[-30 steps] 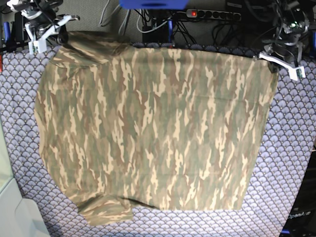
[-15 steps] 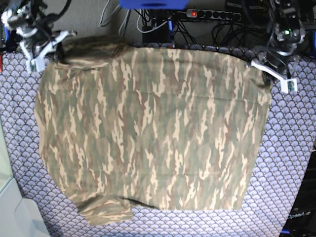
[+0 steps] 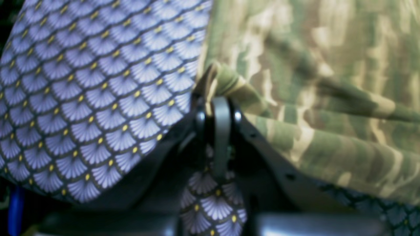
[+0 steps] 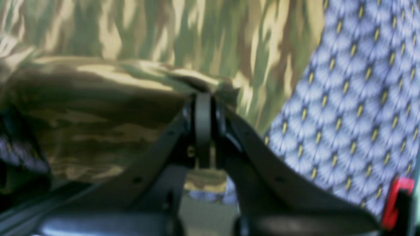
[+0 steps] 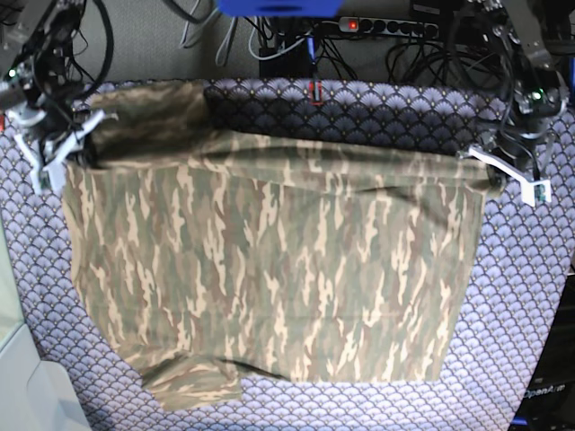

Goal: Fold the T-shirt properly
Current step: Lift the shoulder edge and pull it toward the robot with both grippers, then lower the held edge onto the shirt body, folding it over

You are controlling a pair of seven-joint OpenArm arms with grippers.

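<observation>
While both fingers, left (image 5: 510,172) and right (image 5: 56,148), clench the T-shirt (image 5: 269,269) far edge mid-fold, I next draw it nearward evenly.

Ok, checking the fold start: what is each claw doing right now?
Left claw: closed on a corner of the T-shirt.
Right claw: closed on the T-shirt's other far corner.

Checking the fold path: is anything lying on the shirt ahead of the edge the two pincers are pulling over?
Nothing visible. The left pincer and right pincer grip the T-shirt edge; the cloth ahead lies bare.
</observation>
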